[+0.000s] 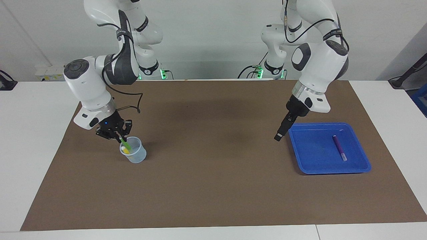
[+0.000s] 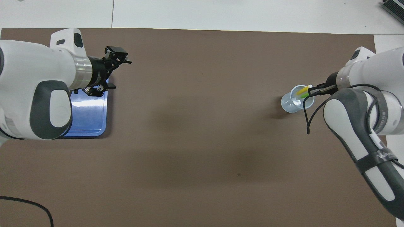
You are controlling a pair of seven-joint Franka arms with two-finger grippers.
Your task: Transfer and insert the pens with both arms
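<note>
In the cup [image 1: 135, 154]: two pens, green pen [image 1: 124, 143] clamped by right jaws; one purple pen [image 1: 339, 147] in tray [image 1: 308, 166]; left jaws apart.

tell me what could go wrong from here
Jaws of the right arm grip the green pen slanted in the cup beside the yellow pen; moving off before release could tip the cup. Open jaws of the left arm hang at the blue tray rim, not over the purple pen; dropping straight down might hit the rim.
</note>
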